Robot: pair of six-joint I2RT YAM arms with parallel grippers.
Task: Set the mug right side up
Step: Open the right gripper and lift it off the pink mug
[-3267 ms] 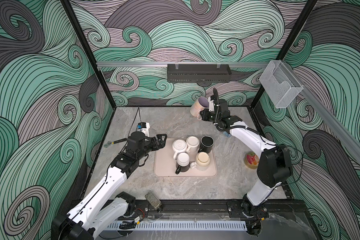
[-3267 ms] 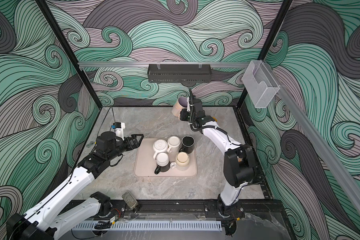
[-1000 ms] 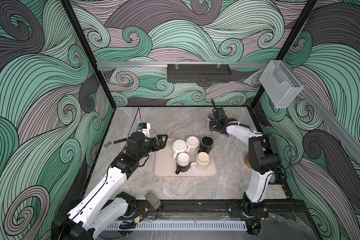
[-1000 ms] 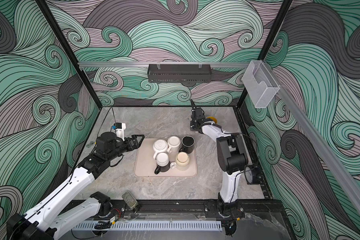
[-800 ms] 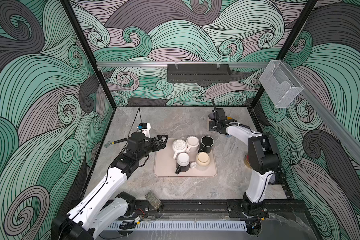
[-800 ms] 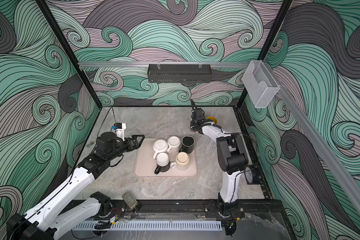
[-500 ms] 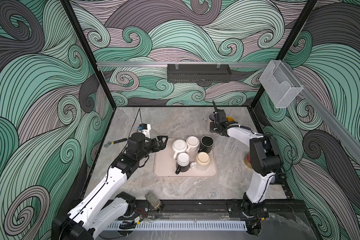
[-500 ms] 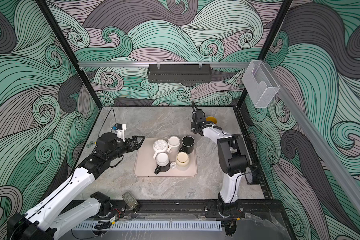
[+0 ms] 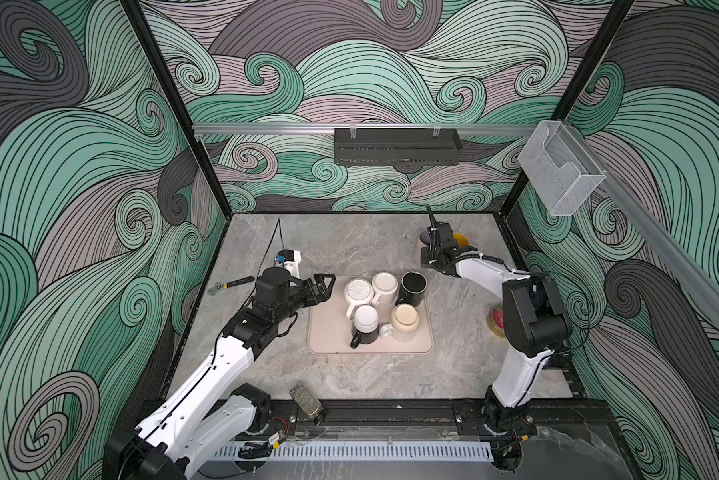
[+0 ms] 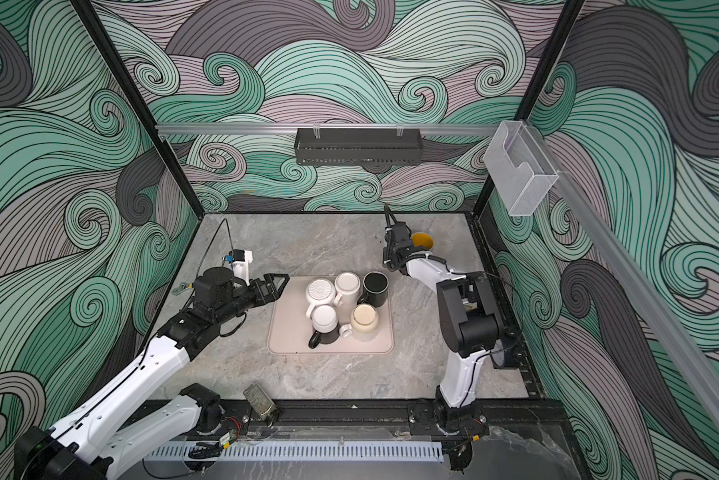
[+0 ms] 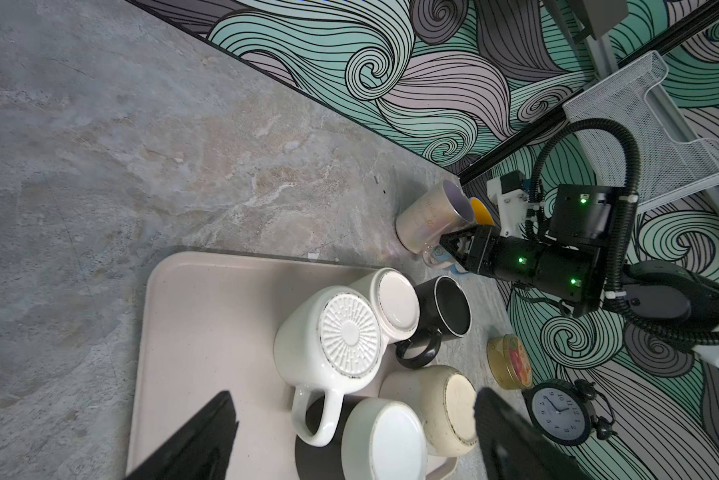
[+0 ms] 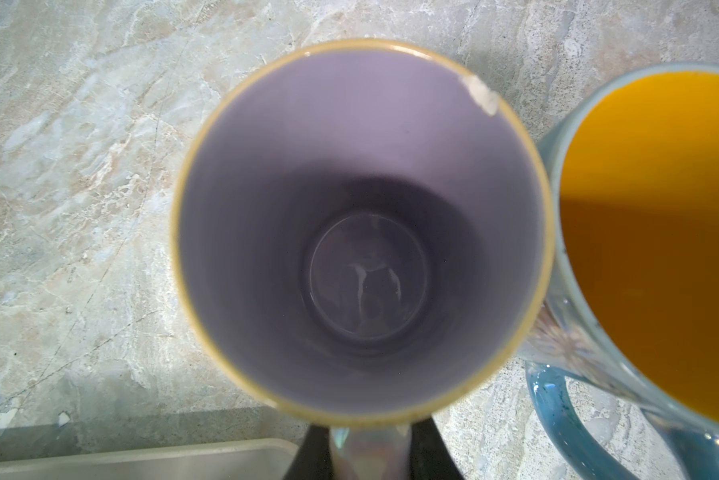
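**Mug upright at 1 o'clock, handle under grip**

Site: a grey marble-look table (image 9: 349, 245) enclosed by walls (image 9: 349, 83) printed with green and mauve swirls. Clock bearings are taken from both top views, 12 o'clock at the back wall.

Task item: the lilac-lined mug (image 11: 428, 216) stands on its base, mouth up, on bare table at about 1 o'clock, off the tray (image 9: 328, 336). A chip shows on its rim in the right wrist view (image 12: 480, 97). A blue mug (image 12: 657, 232) with a yellow inside stands touching or just beside it, at its 3 o'clock.

Right gripper (image 11: 447, 245): fingers (image 12: 428, 453) are clamped on either side of the lilac-lined mug's handle (image 12: 368, 453).

Left gripper (image 9: 324, 286): fingers spread wide, holding nothing, above the tray's 10 o'clock corner.

Tray: sits at table centre. Five mugs crowd its 3 o'clock half. The ribbed white mug (image 9: 358, 289) is base-up; the black mug (image 9: 414, 284) is mouth-up.

Other items: a wrench (image 9: 230, 284) at 9 o'clock; a round tin (image 9: 497, 324) at 3 o'clock, with an alarm clock (image 11: 557, 411) beside it.
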